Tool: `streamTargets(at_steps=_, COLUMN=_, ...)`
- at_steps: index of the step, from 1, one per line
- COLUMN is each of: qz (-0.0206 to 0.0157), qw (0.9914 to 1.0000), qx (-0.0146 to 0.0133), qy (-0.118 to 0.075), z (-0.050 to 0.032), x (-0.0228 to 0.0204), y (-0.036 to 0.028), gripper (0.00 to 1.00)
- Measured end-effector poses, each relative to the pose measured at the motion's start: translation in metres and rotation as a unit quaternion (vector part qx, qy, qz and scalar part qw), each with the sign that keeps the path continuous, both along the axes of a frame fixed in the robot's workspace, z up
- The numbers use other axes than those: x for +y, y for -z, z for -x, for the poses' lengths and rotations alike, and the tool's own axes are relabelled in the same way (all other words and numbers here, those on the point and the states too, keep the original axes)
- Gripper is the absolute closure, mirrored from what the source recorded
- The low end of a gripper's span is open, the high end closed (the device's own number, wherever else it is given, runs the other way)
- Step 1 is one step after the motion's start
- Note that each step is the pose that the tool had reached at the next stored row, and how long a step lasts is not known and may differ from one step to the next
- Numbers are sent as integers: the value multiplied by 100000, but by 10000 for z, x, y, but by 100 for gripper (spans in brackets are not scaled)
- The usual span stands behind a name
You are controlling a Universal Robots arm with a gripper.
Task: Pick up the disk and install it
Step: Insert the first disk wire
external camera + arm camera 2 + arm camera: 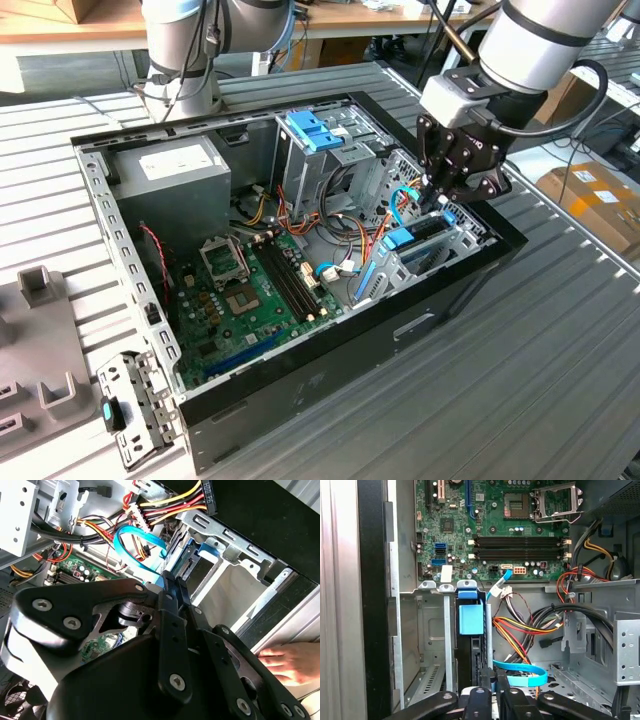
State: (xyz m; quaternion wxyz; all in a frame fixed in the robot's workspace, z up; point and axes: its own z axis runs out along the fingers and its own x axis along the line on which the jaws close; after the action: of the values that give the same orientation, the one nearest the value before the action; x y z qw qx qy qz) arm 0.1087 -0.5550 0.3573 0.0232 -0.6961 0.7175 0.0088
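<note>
No print can be read. White lettering on the gripper (437, 200) body, the pale label on the power supply (170, 165), the white sticker (446, 573) on the motherboard (490, 515) and the labels on the cardboard box (590, 195) are all too small to make out.

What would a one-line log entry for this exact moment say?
gripper over drive cage | jaws shut | disk upright in cage slot | grip on disk unclear
</note>
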Motion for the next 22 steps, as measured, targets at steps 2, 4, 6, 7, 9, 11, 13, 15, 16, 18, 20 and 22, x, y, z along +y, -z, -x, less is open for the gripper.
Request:
streamTargets(at_steps=2, qz=3, qw=100000, qx=-1, qy=1, z=0, x=2, y=0, gripper=84)
streamTargets(at_steps=4, qz=3, qw=100000, qx=-1, qy=2, z=0, x=3, y=0, gripper=84)
streamTargets(at_steps=6, qz=7, qw=100000, qx=0, qy=1, z=0, x=4, y=0, gripper=84)
streamTargets(at_steps=7, qz=5, qw=100000, qx=0, qy=3, z=0, x=5, y=0, gripper=84)
streamTargets(at_steps=9, qz=-85, qw=100000, qx=-129, qy=-112, z=6, x=5, y=1, gripper=84)
streamTargets(at_steps=11, qz=-177, qw=99998, qx=-403, qy=-432, z=10, x=5, y=1, gripper=84)
streamTargets(at_steps=13, qz=-228, qw=99992, qx=-898, qy=-872, z=13, x=5, y=3, gripper=84)
streamTargets(at_steps=15, qz=-236, qw=99979, qx=-1627, qy=-1254, z=16, x=5, y=8, gripper=84)
streamTargets(at_steps=16, qz=-234, qw=99964, qx=-2175, qy=-1522, z=18, x=5, y=11, gripper=84)
streamTargets(at_steps=18, qz=-219, qw=99949, qx=-2707, qy=-1704, z=29, x=5, y=12, gripper=84)
streamTargets(at_steps=20, qz=-217, qw=99935, qx=-3134, qy=-1759, z=61, x=3, y=13, gripper=84)
streamTargets(at_steps=22, qz=-215, qw=99921, qx=-3559, qy=-1778, z=100, x=0, y=15, gripper=84)
